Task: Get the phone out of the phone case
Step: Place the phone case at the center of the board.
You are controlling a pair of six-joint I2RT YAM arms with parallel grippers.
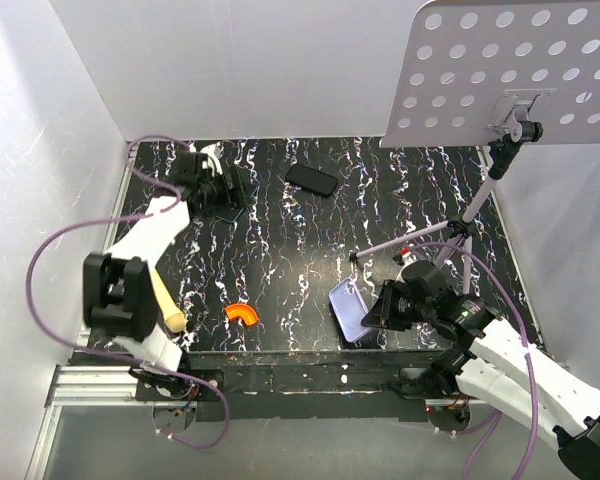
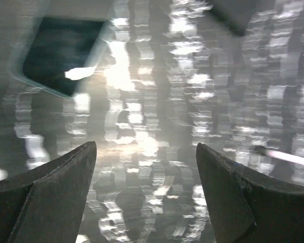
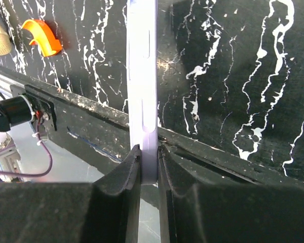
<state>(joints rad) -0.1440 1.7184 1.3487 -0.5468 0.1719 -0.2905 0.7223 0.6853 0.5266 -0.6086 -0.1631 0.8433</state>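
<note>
A black phone lies flat at the back of the black marbled table. A lavender phone case is held up at a tilt over the table's near edge. My right gripper is shut on its near end; in the right wrist view the case runs edge-on up from between the fingers of that gripper. My left gripper hovers at the back left, open and empty. A blurred dark slab with a pale rim shows ahead of it, to the left; I cannot tell which object it is.
An orange curved piece lies near the front, also seen in the right wrist view. A beige cylinder lies by the left arm. A perforated music stand overhangs the right, its tripod legs on the table.
</note>
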